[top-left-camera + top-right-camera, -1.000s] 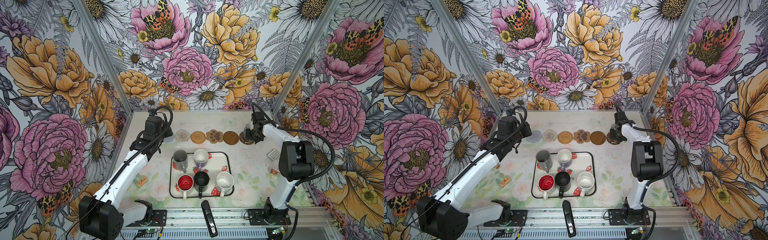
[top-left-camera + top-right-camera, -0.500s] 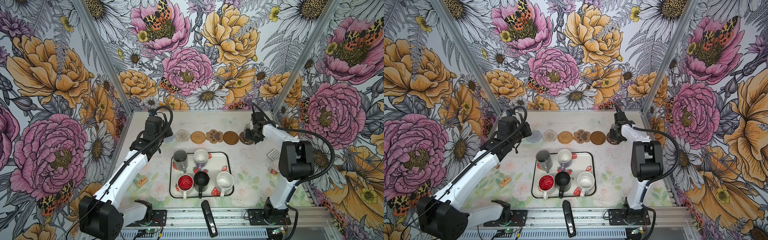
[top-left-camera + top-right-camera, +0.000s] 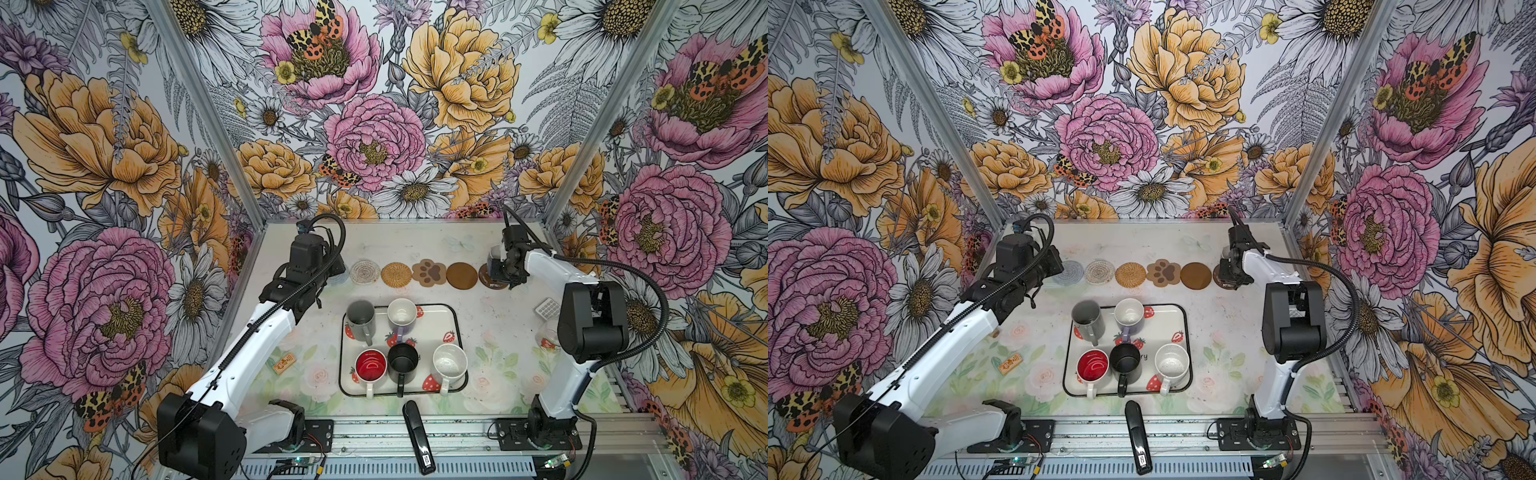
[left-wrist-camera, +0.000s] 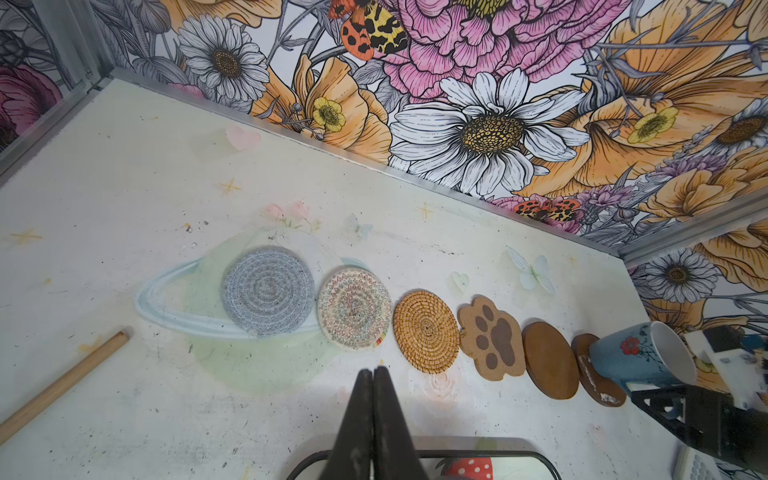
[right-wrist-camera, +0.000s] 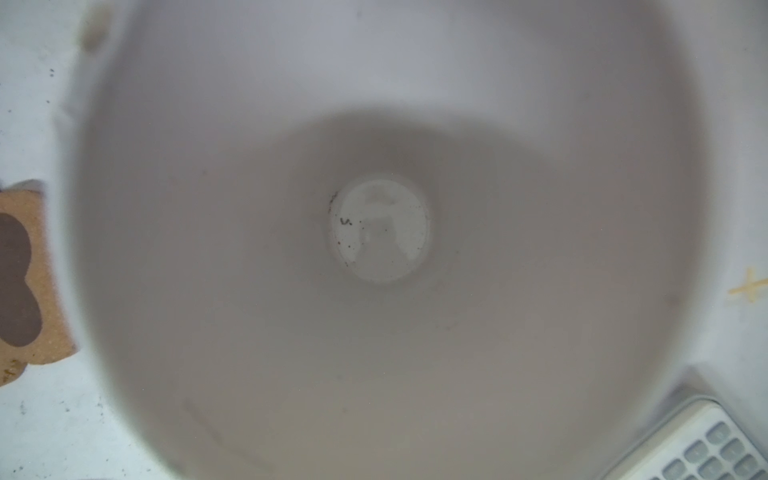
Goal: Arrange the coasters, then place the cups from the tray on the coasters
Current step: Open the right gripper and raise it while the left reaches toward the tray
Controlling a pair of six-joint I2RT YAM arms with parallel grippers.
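Note:
Six coasters lie in a row across the back of the table: grey-blue crocheted point(image 4: 268, 290), pale woven round point(image 4: 354, 313), rattan point(image 4: 426, 331), paw-shaped point(image 4: 492, 336), brown disc point(image 4: 550, 359) and a second brown disc point(image 4: 592, 374). A light blue cup point(image 4: 640, 356) stands on that last disc, with my right gripper point(image 3: 505, 270) at it; the right wrist view shows only the cup's inside point(image 5: 382, 228), so its jaws are hidden. The strawberry tray point(image 3: 457, 332) holds grey point(image 3: 360, 318), lavender point(image 3: 402, 316), red-inside point(image 3: 370, 365), black point(image 3: 402, 359) and white point(image 3: 449, 361) cups. My left gripper point(image 4: 372, 370) is shut and empty, held high near the left end of the row.
A wooden stick point(image 4: 62, 382) lies to the left of the coasters. A small orange tag point(image 3: 281, 362) sits left of the tray. A black stapler-like object point(image 3: 417, 432) lies at the front edge. A white keypad point(image 3: 547, 308) is near the right arm.

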